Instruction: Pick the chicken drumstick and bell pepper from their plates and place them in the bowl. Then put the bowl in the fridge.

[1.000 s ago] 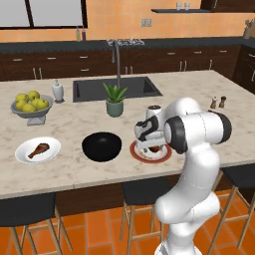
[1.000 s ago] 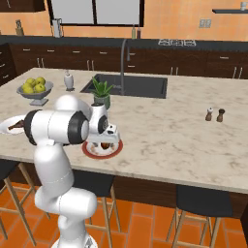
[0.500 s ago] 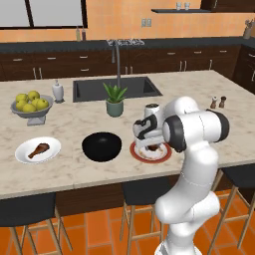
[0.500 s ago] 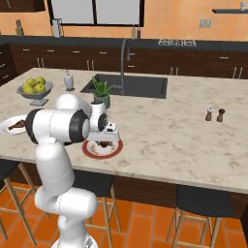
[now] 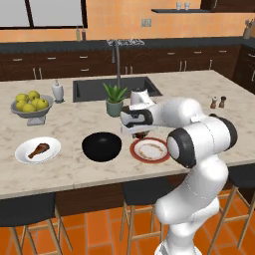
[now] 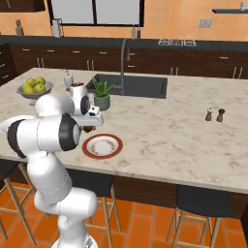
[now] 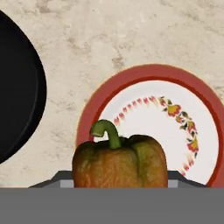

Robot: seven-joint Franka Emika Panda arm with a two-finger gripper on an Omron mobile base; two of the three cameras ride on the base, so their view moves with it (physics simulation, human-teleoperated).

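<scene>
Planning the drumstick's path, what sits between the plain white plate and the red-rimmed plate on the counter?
In the left base view, the glossy black bowl sits between the plain white plate and the red-rimmed plate.

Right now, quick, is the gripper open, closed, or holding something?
Gripper: closed on the small red-orange bell pepper with a green stem, lifted above the red-rimmed white plate.
</scene>
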